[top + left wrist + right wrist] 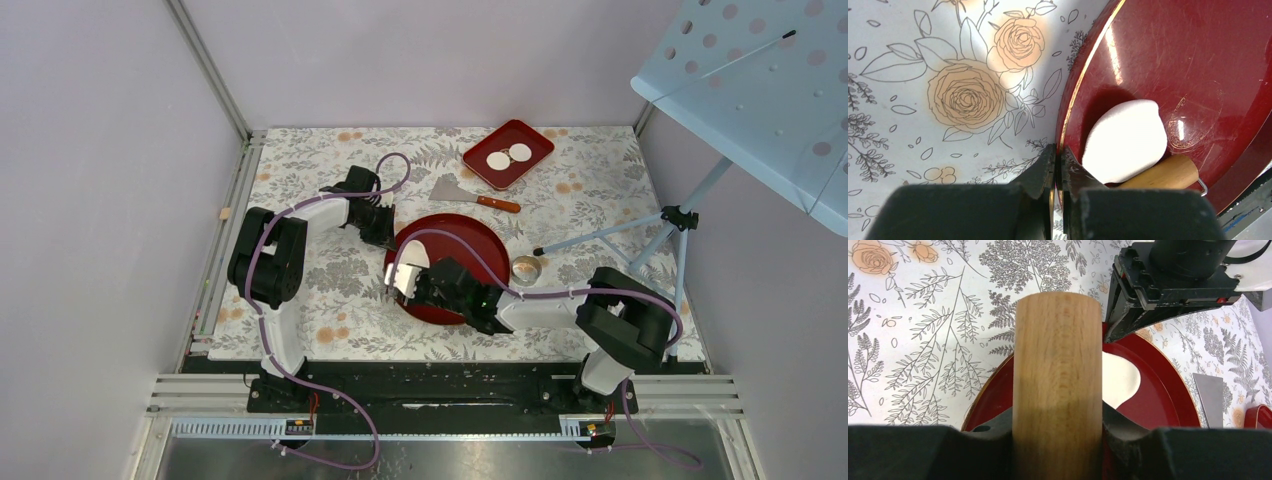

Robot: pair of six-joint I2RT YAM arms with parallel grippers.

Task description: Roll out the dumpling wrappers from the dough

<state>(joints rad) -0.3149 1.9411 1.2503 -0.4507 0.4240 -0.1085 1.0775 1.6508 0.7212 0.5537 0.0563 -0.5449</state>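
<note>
flattened white dough (1125,141), two round dumpling wrappers (498,160)

1. The left arm (270,260) stands up from the near edge of the desk, on the left side. It bends at the elbow and reaches right, toward the middle of the desk.
2. Its wrist tips down, and the left jaws are pressed tight together.
3. The right arm (560,305) starts at the near edge, on the right side. It lies low and stretches left, toward the middle.
4. The right jaws are part way apart and squeeze a rolling pin (1058,380) between them.

Bright even light, foreground perhaps blurred.
</note>
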